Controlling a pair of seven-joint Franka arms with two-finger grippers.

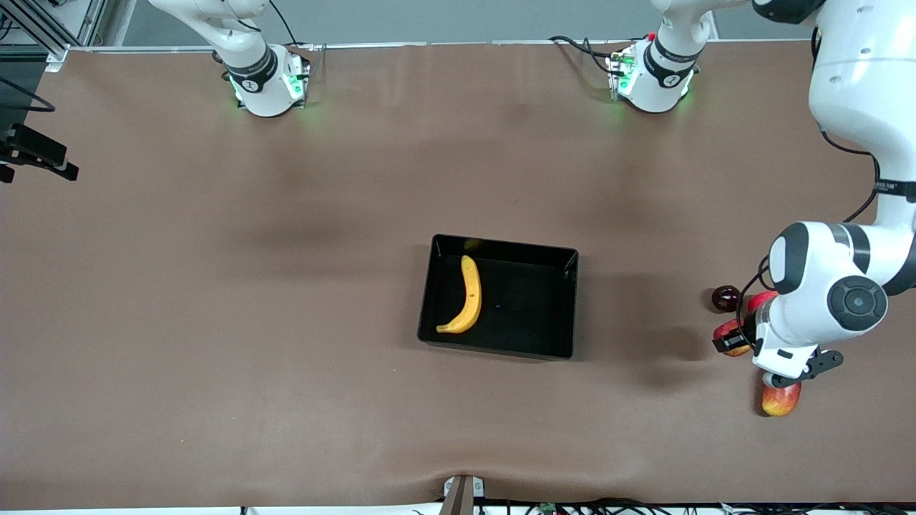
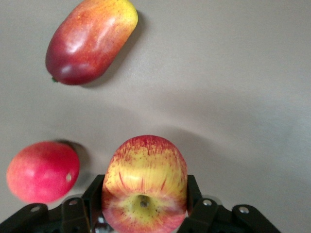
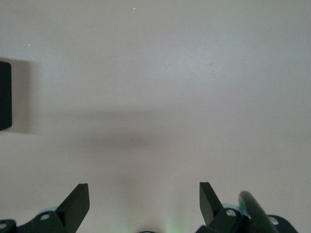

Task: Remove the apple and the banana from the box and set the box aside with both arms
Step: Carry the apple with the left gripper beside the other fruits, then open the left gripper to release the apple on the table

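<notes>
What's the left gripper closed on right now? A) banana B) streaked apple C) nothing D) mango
B: in the left wrist view the left gripper has its fingers on both sides of the streaked apple, while the banana lies in the box.

Right wrist view: right gripper (image 3: 144, 201) over bare desk, fingers spread wide, nothing between them.

Two black wedge-shaped fingers (image 3: 77, 203) stand well apart at the frame's lower edge. Under them is the plain pale brown matte desk (image 3: 170, 73), crossed by a soft dark shadow band. A black rectangular box (image 3: 4, 95) shows as a cut-off corner at one edge of the frame, well apart from the fingers.
</notes>
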